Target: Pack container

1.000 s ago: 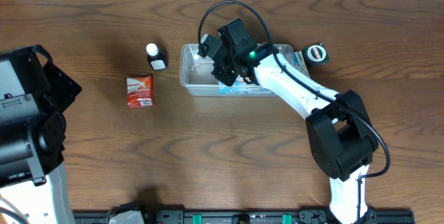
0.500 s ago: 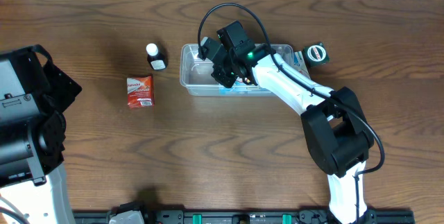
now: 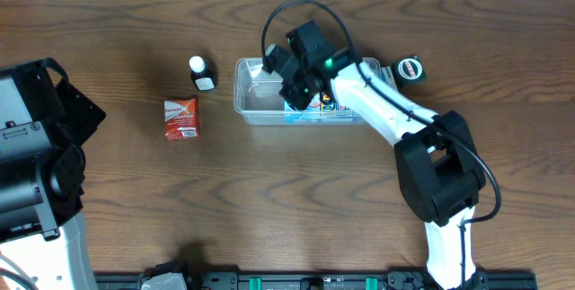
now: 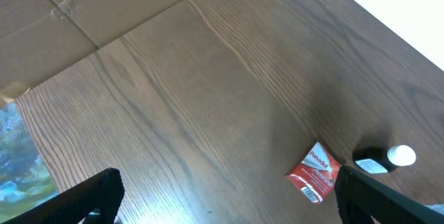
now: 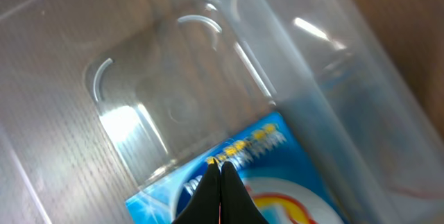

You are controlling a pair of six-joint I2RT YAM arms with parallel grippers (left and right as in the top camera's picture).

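Container count: one clear rectangular plastic tub (image 3: 256, 103), on the brown wooden table (image 3: 269, 200), far side. Inside it sits one blue printed carton (image 5: 243, 165), at the right end. Right gripper (image 5: 221, 182) is over the carton, fingers pressed together, gripping nothing. Left gripper (image 4: 225, 186) is well apart, fingers spread wide, empty. Loose items: one red packet (image 3: 181, 117), one small black white-capped bottle (image 3: 201, 74), and one round black object (image 3: 410, 68) by the tub's right end.

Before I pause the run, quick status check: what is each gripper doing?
Left gripper: open, holding nothing.
Right gripper: shut, fingers together, gripping nothing, over the blue carton in the container.
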